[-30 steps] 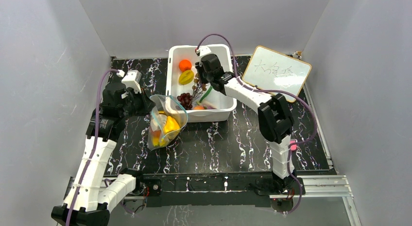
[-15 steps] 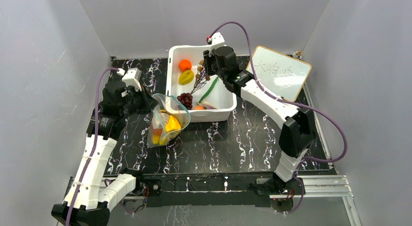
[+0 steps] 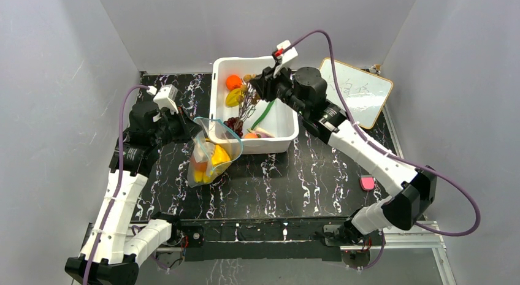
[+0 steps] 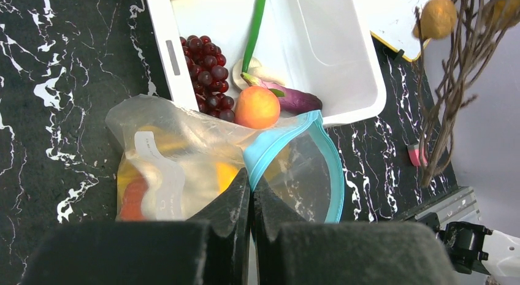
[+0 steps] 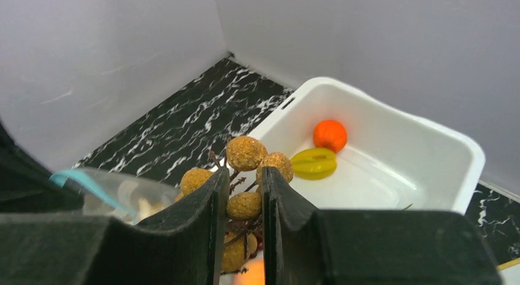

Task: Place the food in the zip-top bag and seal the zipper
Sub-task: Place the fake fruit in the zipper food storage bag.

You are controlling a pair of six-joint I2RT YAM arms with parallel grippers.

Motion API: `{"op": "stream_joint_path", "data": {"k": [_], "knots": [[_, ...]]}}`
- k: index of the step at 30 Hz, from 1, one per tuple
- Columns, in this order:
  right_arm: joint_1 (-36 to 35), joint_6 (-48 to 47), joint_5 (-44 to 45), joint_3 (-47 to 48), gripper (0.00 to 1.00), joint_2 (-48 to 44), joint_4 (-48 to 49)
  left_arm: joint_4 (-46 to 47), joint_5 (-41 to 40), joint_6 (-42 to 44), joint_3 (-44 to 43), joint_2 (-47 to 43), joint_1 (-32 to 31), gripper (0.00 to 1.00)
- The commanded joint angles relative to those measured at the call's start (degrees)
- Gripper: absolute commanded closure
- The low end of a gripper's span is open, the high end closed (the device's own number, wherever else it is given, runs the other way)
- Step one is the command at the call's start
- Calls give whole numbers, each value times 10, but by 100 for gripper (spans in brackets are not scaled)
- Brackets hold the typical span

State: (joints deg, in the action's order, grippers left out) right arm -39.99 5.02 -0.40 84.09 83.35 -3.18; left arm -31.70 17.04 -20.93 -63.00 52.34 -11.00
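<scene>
The right hand (image 3: 260, 89) is pressed together on a cluster of round brown fruits on twigs (image 5: 245, 154), lifted above the white tub (image 3: 216, 95), the twigs hanging downward from the fingers. The zip-top bag (image 3: 211, 157) stands on the black marbled tabletop (image 3: 306, 174) against the tub's near left corner, already holding yellow and orange pieces. The left hand (image 4: 251, 178) pinches the bag's rim at the teal zipper (image 4: 326, 156), holding the mouth in an open loop facing up. From the right hand, that mouth lies lower, toward the robot's left and nearer the arm bases. The dangling twigs would probably need to enter tip first. Grapes (image 4: 208, 49), a green pod (image 4: 256, 21) and an orange (image 3: 233, 82) lie in the tub.
</scene>
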Motion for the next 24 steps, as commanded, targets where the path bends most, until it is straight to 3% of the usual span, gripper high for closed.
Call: {"op": "stream_joint_path", "data": {"k": [1, 13, 24], "knots": [[-25, -1, -66, -61, 93, -56, 80, 29, 27, -14, -8, 0, -2, 100], [-133, -118, -74, -143, 96, -93, 230, 37, 57, -50, -19, -2, -2, 100], [-166, -186, -63, -197, 97, -48, 313, 65, 77, -93, 15, -28, -2, 100]]}}
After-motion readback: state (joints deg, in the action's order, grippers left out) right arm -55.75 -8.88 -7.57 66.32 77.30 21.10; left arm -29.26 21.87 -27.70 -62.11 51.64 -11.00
